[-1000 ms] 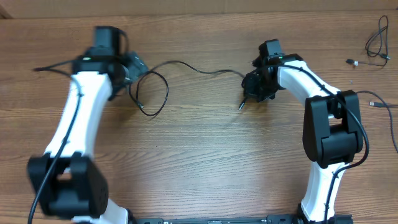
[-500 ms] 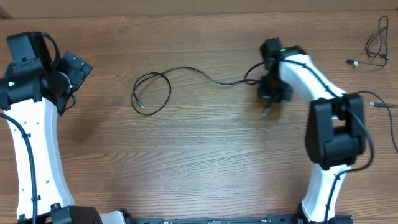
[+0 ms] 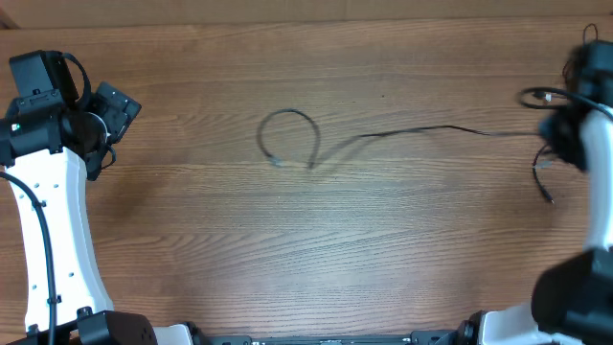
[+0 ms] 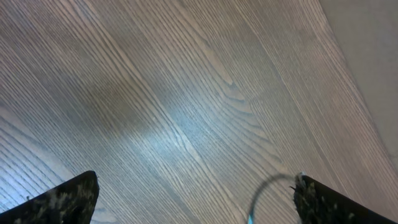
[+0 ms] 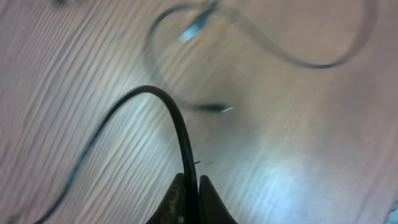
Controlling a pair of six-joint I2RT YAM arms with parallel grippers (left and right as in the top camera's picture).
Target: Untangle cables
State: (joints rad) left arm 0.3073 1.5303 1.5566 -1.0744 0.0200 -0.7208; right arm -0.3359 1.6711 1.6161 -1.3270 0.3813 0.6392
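**Overhead:** The left pincer (image 3: 113, 127) sits at the far left of the tabletop (image 3: 287, 249) with its jaws spread wide and nothing between them. The cable (image 3: 450, 126) lies well to that pincer's right. It forms a small loop (image 3: 287, 113), then runs as a long, nearly straight line away from the left pincer. The line ends at the right pincer (image 3: 557, 139), which is at the far right edge and blurred. Below the right pincer a short tail (image 3: 544, 182) of the cable hangs loose. Just above and beside that pincer there are other cables (image 3: 536, 95), mostly hidden by the arm.

**Left wrist:** The left pincer (image 4: 196, 202) is released, with its two fingertips (image 4: 65, 198) far apart at the lower corners and bare wood grain between them. A thin grey arc (image 4: 266, 185) shows close to the inner side of one fingertip. It is a thin cable with a small pale-blue plug at its lower end.

**Right wrist:** The right pincer (image 5: 194, 200) is clenched on the cable (image 5: 177, 118), which rises from the closed tips and bends over to one side. Ahead of the pincer, the other cables (image 5: 298, 59) lie blurred on the wood. A pale plug (image 5: 193, 30) is farthest from the tips and a dark plug (image 5: 214, 109) is nearer to them.
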